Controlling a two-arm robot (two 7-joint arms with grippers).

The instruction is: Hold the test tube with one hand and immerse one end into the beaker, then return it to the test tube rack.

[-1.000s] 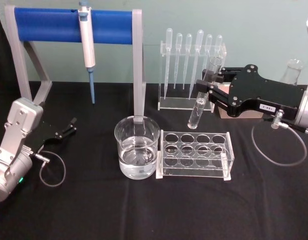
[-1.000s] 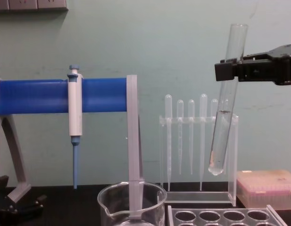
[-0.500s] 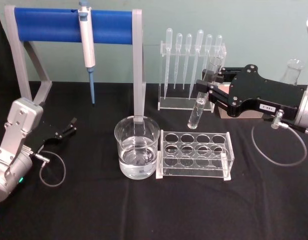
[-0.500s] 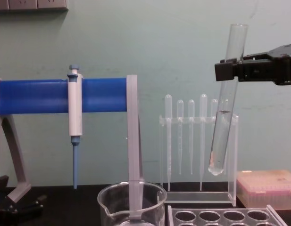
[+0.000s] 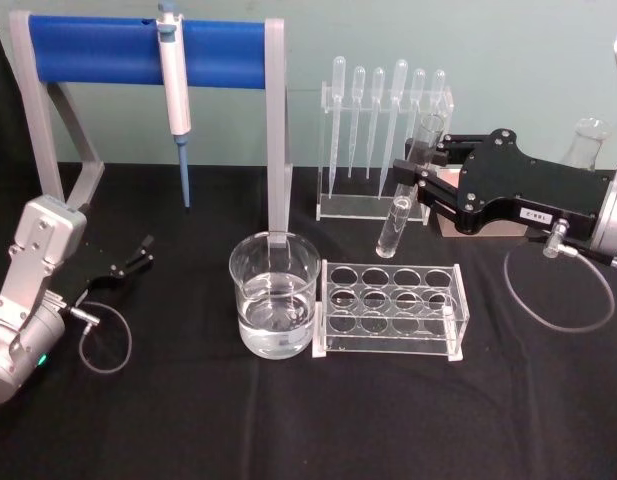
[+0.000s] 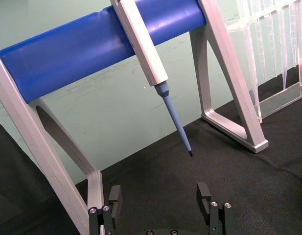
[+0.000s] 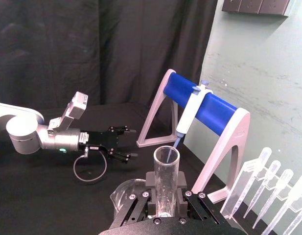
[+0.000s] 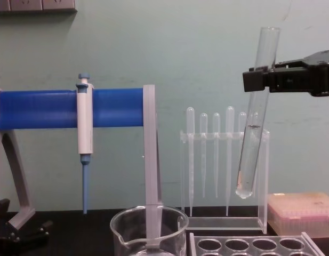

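**Operator:** State the condition of the right gripper.

**Technician:** Its jaws are closed on the test tube, clamping it a little below the open rim. The tube hangs in the air, tilted, with the round end lowest. It is over the rear right part of the worktop, beyond the far edge of the test tube rack and in front of the pipette stand.

**Operator:** And the left gripper?

**Technician:** Parked low near the left edge of the worktop, fingers spread apart, holding nothing.

**Operator:** Locate the beaker.

**Technician:** Near the centre of the worktop, just beside the left end of the rack, part-filled with clear liquid.

**Operator:** List the hazards from this position.

**Technician:**
1. The tube is tilted. Lowered at this angle, the round end is likely to strike the beaker rim or the rack's top plate instead of entering.
2. Smooth glass held over a small clamp area may slip if the arm moves sharply.
3. The grey post stands directly behind the beaker. An overshoot would bring the tube against it.
4. A knock on the beaker would shift it or spill liquid.
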